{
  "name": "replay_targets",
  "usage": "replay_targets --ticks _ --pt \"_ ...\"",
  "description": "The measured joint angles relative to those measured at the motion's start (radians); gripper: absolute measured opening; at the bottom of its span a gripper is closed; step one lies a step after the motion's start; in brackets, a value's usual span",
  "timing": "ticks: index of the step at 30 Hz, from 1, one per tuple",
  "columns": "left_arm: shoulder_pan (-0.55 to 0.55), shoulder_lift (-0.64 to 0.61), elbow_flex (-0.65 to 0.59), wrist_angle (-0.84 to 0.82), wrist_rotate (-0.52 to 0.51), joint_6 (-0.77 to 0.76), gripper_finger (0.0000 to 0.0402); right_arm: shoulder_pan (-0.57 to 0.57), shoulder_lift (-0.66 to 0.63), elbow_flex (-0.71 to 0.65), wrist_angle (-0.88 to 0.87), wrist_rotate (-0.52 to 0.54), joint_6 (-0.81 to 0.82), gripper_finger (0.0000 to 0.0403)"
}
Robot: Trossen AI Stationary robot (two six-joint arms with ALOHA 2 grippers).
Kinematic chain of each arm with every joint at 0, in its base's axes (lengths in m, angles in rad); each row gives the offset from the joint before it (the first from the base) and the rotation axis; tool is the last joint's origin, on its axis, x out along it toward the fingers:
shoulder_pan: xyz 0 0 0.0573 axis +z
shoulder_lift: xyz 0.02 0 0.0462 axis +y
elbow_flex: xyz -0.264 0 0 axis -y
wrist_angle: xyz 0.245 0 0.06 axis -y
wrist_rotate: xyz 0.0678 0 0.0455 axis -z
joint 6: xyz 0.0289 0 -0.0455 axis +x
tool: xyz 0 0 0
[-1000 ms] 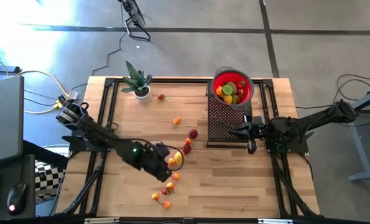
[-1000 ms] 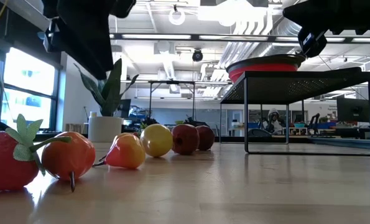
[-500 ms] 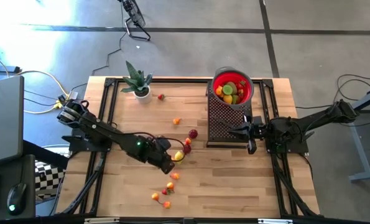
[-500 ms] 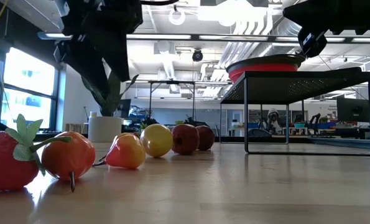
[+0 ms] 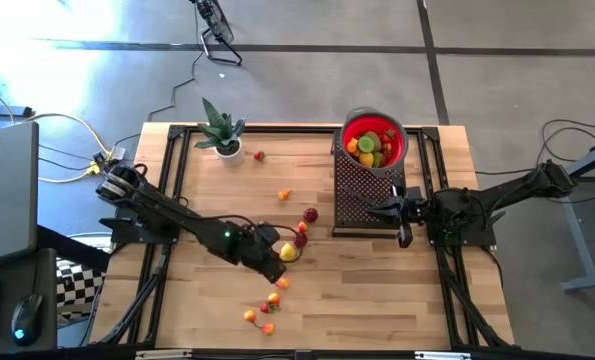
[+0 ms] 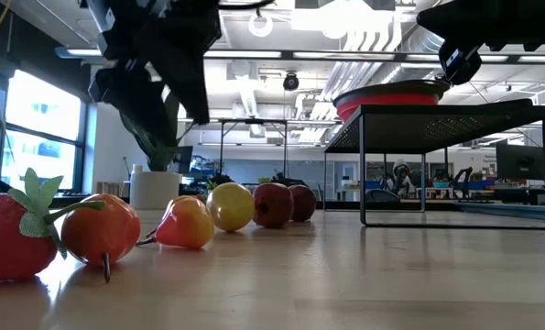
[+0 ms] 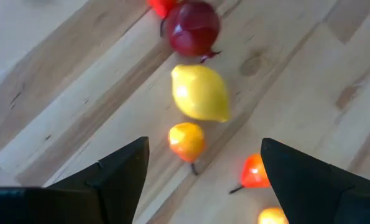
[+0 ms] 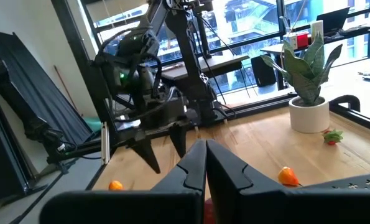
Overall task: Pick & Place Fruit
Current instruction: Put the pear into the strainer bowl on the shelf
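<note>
Several small toy fruits lie loose on the wooden table: a yellow lemon (image 5: 288,252) (image 7: 200,93), a dark red fruit (image 5: 309,214) (image 7: 193,28), a small orange one (image 7: 186,140) and more red and orange ones near the front (image 5: 273,298). My left gripper (image 5: 276,264) (image 7: 203,143) is open and empty. It hovers above the table just on the near side of the lemon, pointing down. A red bowl (image 5: 374,140) with several fruits in it stands on a black mesh stand (image 5: 362,190). My right gripper (image 5: 387,210) (image 8: 204,152) is shut and empty by the stand's near right corner.
A potted green plant (image 5: 220,132) stands at the far left, with a strawberry (image 5: 259,155) beside it. In the low view, fruits line the table's near left (image 6: 103,229). Black rails (image 5: 167,180) run along the table's sides. Bare wood (image 5: 377,290) lies in front of the stand.
My left gripper has come lower and a little toward the table's right edge, closer to the lemon. The fruits and my right arm have stayed where they were.
</note>
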Motion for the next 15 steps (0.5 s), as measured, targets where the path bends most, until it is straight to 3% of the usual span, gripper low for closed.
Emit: replay_targets --ticks 9,15 --pt "0.000 0.105 0.000 0.041 0.111 -0.008 0.0303 0.000 0.000 0.000 -0.017 0.003 0.000 0.0005" --pt "0.000 0.128 0.003 0.050 0.098 -0.008 0.0303 0.000 0.000 0.000 -0.025 0.003 0.002 0.0005"
